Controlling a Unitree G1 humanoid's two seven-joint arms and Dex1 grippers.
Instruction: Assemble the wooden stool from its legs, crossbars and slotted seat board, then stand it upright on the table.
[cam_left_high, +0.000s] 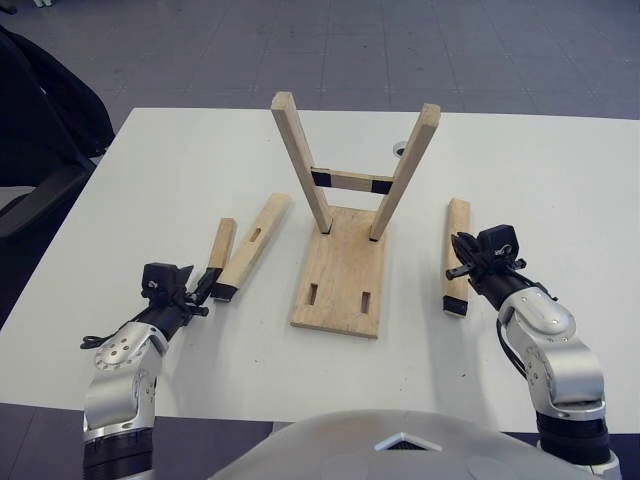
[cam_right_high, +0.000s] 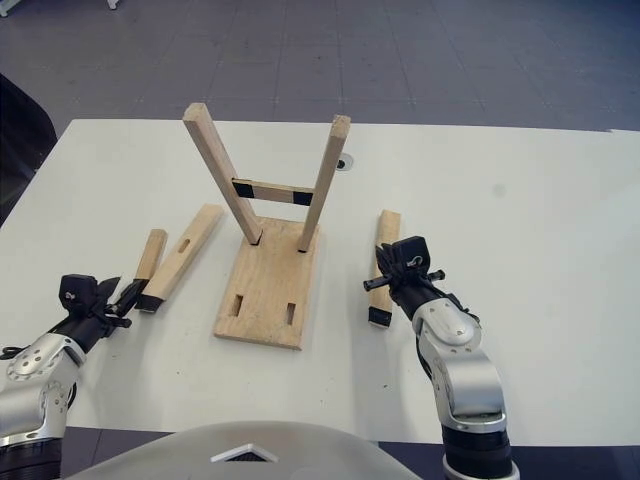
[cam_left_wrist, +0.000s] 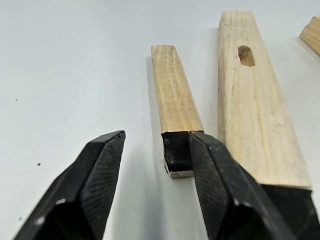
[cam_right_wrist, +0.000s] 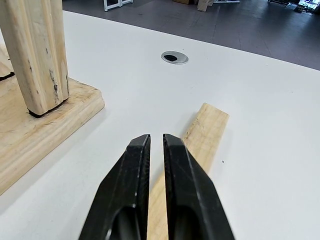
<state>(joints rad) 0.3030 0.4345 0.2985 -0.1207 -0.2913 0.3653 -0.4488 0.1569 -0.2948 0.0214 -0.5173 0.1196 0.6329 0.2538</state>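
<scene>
**A:** How far along is the stool?

**B:** About half built, I'd say. The seat board (cam_left_high: 340, 275) lies flat at the centre of the left eye view. A far-left leg (cam_left_high: 300, 160) and a far-right leg (cam_left_high: 405, 170) stand in it, splayed outward, and a fitted crossbar (cam_left_high: 350, 181) joins them. The two near slots (cam_left_high: 313, 293) are bare.

**A:** What about the loose pieces?

**B:** Left of the board lies a slotted leg (cam_left_high: 255, 245), and just beside it a short crossbar (cam_left_high: 220, 258) with a black end. Right of the board lies a second loose leg (cam_left_high: 456, 255). All three are flat on the table (cam_left_high: 560, 180).

**A:** And the pincers?

**B:** The left pincer (cam_left_wrist: 157, 137), at the lower left, is spread and holds nothing. It sits low at the short crossbar's black end, with one finger (cam_left_wrist: 210, 170) apparently between that bar and the slotted leg. The right pincer (cam_right_wrist: 156, 137), at the lower right, is pressed almost together with nothing between. It hangs over the near part of the second loose leg.

**A:** So which step is this?

**B:** Picking up the short crossbar, I think. The next move calls for closing squarely across its end without nudging the slotted leg. The right pincer must spread before it can take its leg.
</scene>
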